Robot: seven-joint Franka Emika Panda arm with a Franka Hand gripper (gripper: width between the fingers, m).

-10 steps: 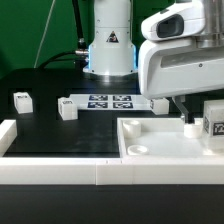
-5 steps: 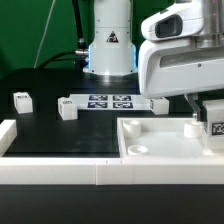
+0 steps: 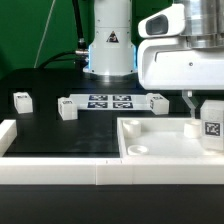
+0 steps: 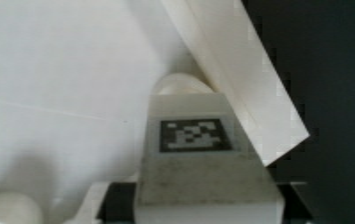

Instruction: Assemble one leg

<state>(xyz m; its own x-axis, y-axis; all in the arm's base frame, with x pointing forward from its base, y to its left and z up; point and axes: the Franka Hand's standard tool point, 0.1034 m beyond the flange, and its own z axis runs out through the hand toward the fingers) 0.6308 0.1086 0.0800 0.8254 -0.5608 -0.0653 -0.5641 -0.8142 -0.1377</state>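
The leg (image 3: 211, 122), a small stubby white plastic block with a black-and-white square tag on its face, is grasped by the jaws; they are clenched on its two sides, and it stands in the panel's corner socket at the exterior view's right edge. In the wrist view the leg (image 4: 195, 150) stands between two dark finger parts, with its tag turned to the camera; its long axis runs straight out from the jaws, so in the exterior view it is about upright, with the free end pointing down.

Under it lies the large white square panel (image 3: 165, 138) with raised rim; the leg is at the panel's near side at the exterior view's right. A small round feature (image 3: 192, 126) on the panel, probably a corner hole, is just beside the leg toward the exterior view's left. I judge that the coming move depends on this: the leg must stay upright and be turned in its socket.

Farther away, three other white blocks lie loose on the black bench (image 3: 60, 135); one (image 3: 22, 100) and a second (image 3: 67, 108) are at the exterior view's left, and the third (image 3: 158, 100) is just beside the marker board (image 3: 110, 101).
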